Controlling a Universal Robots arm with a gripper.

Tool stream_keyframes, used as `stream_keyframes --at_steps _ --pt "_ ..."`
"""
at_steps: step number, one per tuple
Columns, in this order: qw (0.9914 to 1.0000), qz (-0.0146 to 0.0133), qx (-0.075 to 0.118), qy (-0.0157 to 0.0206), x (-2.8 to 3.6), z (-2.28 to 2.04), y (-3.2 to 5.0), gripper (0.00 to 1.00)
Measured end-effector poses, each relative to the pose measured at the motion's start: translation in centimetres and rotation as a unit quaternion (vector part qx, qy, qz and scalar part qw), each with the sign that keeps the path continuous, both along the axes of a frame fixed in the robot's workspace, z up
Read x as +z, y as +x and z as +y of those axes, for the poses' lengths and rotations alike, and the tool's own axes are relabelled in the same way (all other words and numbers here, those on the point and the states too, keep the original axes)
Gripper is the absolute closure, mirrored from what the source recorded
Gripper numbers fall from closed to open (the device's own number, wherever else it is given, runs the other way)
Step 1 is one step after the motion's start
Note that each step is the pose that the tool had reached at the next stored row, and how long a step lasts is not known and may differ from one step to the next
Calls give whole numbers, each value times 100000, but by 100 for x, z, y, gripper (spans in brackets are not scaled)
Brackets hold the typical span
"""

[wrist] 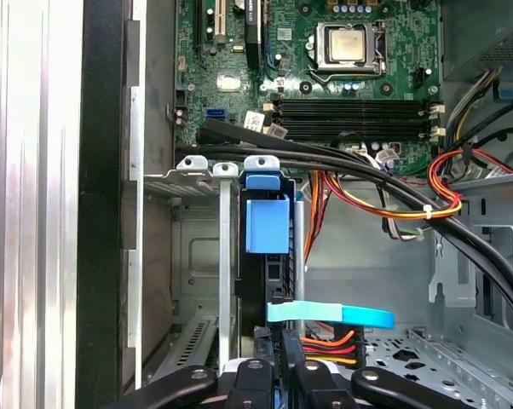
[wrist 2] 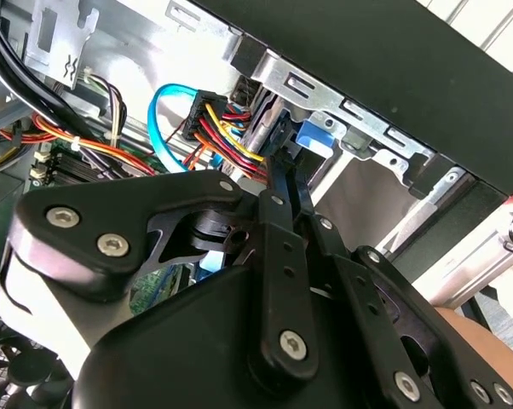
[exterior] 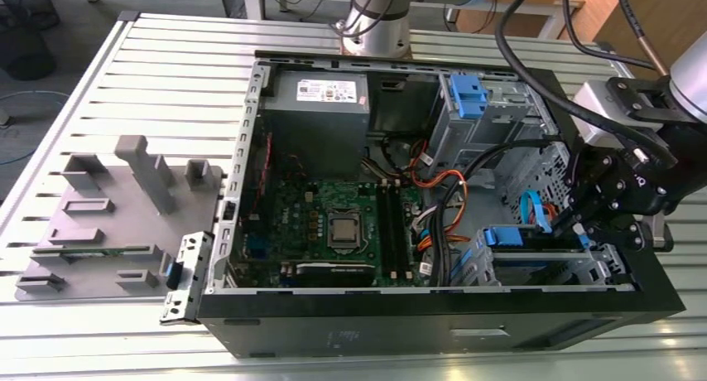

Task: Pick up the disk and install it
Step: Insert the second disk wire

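Open computer case (exterior: 442, 315) lies on the slatted worktop (exterior: 165, 83). The disk (wrist: 269, 256) stands on edge in the drive bay at the case's 4 o'clock corner. Judgement: keep the push straight along the bay rails, clear of cables (wrist: 393, 192). End effector (wrist: 278, 362) is narrowed at the disk's rear edge; actual grip cannot be told.

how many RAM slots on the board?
4, side by side on the motherboard beside the CPU socket, running as parallel black strips in the first wrist view. Cables may hide others.
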State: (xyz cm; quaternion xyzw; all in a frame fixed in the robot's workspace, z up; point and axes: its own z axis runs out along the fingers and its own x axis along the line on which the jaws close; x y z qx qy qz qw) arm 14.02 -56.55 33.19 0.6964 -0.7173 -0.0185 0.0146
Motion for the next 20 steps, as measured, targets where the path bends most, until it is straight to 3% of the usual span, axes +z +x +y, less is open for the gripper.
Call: stream_keyframes --at_steps 13,15,17,18,20 --pt "100000 3 -2 16 -12 0 0 84" --pt "100000 2 -3 26 -14 0 0 77" --pt "100000 0 -3 20 -14 0 0 77" --pt "100000 0 -3 14 -13 0 0 71" --pt "100000 0 -4 6 -13 0 0 71"
